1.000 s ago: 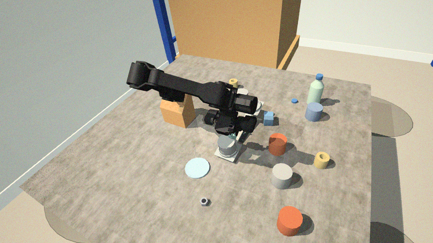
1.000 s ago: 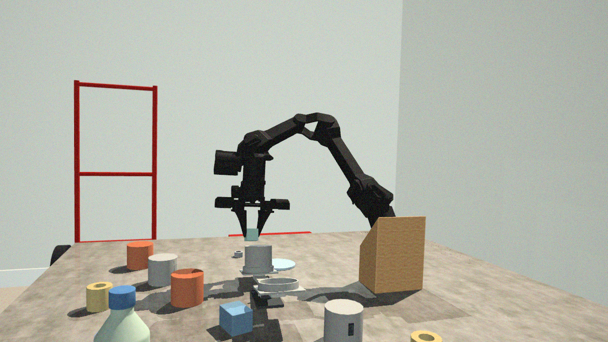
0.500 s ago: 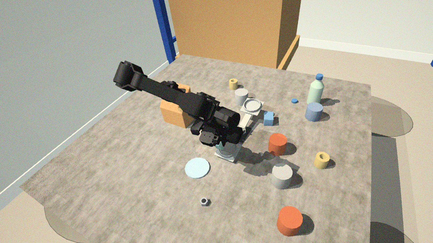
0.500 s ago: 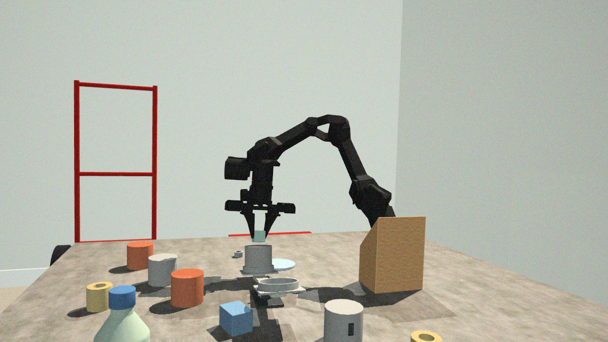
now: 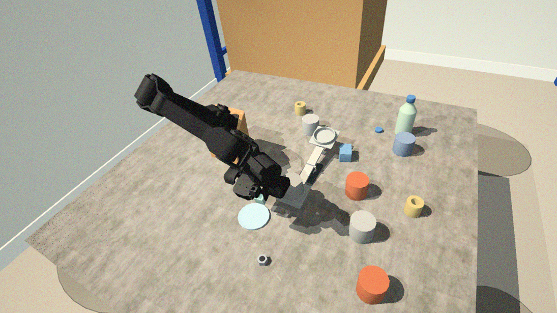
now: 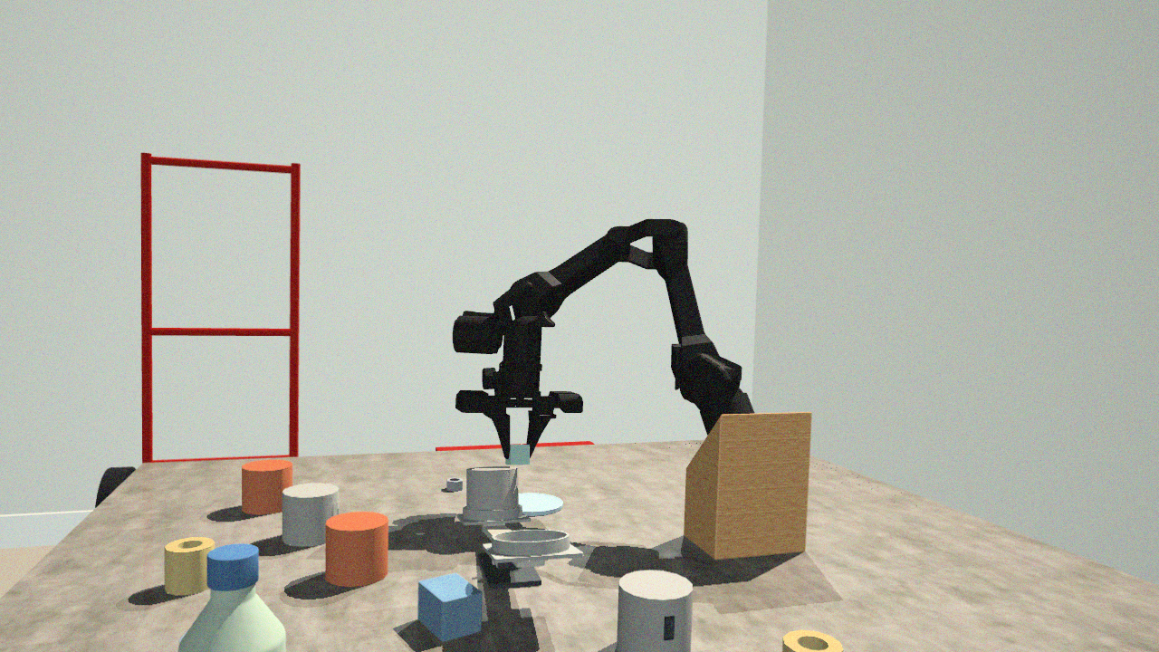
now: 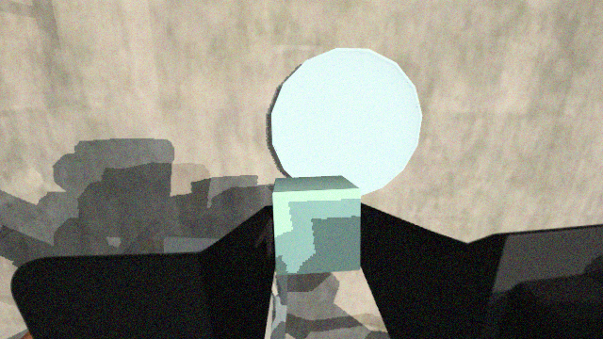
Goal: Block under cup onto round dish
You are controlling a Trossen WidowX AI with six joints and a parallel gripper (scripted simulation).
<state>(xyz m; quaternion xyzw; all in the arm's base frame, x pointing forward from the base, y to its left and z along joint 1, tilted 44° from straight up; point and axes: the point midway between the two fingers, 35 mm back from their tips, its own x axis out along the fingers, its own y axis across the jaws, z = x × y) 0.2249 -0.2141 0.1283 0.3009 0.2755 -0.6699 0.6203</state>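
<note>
My gripper [image 5: 260, 195] [image 6: 518, 445] [image 7: 312, 214] is shut on a pale green block, held in the air. In the wrist view the block overlaps the near edge of the round pale blue dish [image 5: 253, 216] [image 6: 548, 503] [image 7: 349, 113]; nothing lies on the dish. One grey cup [image 5: 293, 179] [image 6: 492, 490] stands on the balance's end nearer the dish, partly hidden by the arm in the top view. The balance's other end [image 5: 324, 136] [image 6: 531, 543] is an empty ringed pan. Another grey cup [image 5: 310, 125] [image 6: 655, 612] stands on the table beside that pan.
A wooden block [image 6: 761, 486] stands by the arm. A blue cube [image 5: 344, 153] [image 6: 447, 606], orange cylinders, a grey cylinder [image 5: 362, 227] [image 6: 310, 515], yellow rings, a blue cylinder [image 5: 403, 144] and a bottle [image 5: 406, 117] stand around the balance. A nut [image 5: 263, 260] [image 6: 454, 484] lies near the dish.
</note>
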